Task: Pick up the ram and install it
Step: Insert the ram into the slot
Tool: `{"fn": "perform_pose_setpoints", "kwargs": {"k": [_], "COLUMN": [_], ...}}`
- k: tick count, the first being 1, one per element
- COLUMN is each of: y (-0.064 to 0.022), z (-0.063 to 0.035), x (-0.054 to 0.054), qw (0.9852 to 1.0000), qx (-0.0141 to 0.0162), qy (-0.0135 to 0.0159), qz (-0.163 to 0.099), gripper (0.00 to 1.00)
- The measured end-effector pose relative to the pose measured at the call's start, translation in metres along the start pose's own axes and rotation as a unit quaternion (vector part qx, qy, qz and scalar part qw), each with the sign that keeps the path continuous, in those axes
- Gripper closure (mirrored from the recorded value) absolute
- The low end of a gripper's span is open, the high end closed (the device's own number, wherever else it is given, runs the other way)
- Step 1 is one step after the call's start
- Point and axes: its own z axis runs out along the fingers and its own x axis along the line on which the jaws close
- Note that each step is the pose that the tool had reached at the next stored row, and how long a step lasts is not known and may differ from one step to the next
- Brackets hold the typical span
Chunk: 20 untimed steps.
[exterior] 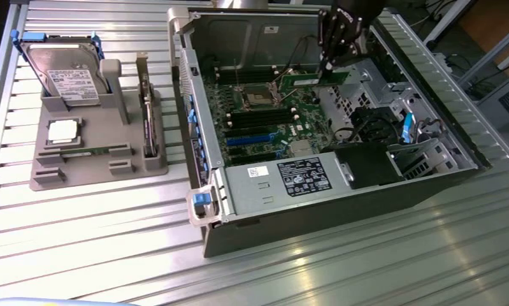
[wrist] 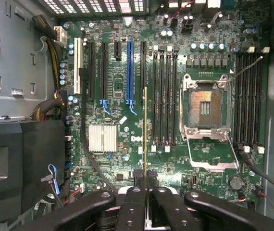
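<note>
Ribbed counter carries an open case; fingers are clenched on the ram, held on edge over the motherboard at the far side: judged light, stiff, fragile, best gripped by its edges.

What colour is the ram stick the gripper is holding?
The ram is green, held in the gripper; clearest in the exterior view.
</note>
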Motion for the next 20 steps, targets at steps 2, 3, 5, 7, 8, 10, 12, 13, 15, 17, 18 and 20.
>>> {"fn": "perform_pose_setpoints", "kwargs": {"k": [2,3,5,7,8,10,12,13,15,17,18,20], "y": [0.0,0.0,0.0,0.0,0.0,0.0,0.0,0.0,0.0,0.0,-0.0001,-0.0001], "z": [0.0013,0.0019,0.0027,0.0039,0.0043,0.0055,0.0069,0.0073,0.0083,0.0097,0.0106,0.0121], "x": [0.0,0.0,0.0,0.0,0.0,0.0,-0.001,-0.001,-0.001,-0.001,-0.001,-0.001], "qw": [1.0,1.0,1.0,1.0,1.0,1.0,1.0,1.0,1.0,1.0,1.0,1.0], "qx": [0.0,0.0,0.0,0.0,0.0,0.0,0.0,0.0,0.0,0.0,0.0,0.0], "qy": [0.0,0.0,0.0,0.0,0.0,0.0,0.0,0.0,0.0,0.0,0.0,0.0], "qz": [0.0,0.0,0.0,0.0,0.0,0.0,0.0,0.0,0.0,0.0,0.0,0.0], "gripper": [0.88,0.88,0.88,0.88,0.88,0.88,0.88,0.88,0.88,0.88,0.88,0.88]}}
